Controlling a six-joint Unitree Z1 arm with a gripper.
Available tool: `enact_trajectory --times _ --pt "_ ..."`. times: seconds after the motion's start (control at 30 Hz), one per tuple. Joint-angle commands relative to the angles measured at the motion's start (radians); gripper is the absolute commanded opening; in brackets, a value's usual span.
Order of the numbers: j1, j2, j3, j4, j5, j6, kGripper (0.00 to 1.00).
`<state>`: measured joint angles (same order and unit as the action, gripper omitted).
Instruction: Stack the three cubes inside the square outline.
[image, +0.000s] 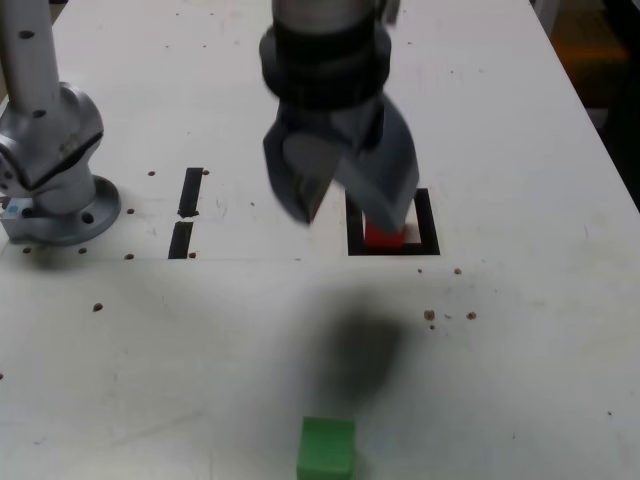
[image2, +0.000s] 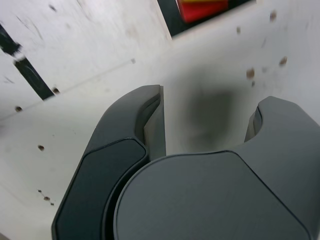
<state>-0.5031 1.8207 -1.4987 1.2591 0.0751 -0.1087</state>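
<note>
Over bare table in front of the square outline holding the red cube, your gripper is hanging spread and empty, the green cube sitting well apart.

1. This looks like a robotics lab or test bench, not a home or shop.
2. A white board serves as the counter, its surface scuffed and dotted with small drilled holes, some in rows.
3. The grey metal base of a robot arm is bolted straight onto that counter through a round flange.
4. Black tape marks the surface: two short tape strips and a square outline, like fixed markers for repeated trials.
5. Plain coloured blocks, a green cube and a red cube, serve as simple test objects.
6. Beyond the counter's edge the surroundings are dark and too blurred to identify.
</note>
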Motion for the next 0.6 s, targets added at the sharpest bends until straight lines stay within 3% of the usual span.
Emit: enact_trajectory --times 0.0,0.1,0.27,0.47,0.57 --pt "-0.016 0.015 -0.008 -0.007 -0.012 -0.008 0.71" --pt "-0.053 0.036 -0.011 -0.011 -0.029 -0.030 0.74" --pt "-0.137 0.065 -0.043 -0.006 -0.037 -0.112 0.88" --pt "-0.205 0.076 -0.074 0.002 -0.006 -0.213 0.97" --pt "-0.243 0.077 -0.076 -0.018 0.030 -0.271 1.00"
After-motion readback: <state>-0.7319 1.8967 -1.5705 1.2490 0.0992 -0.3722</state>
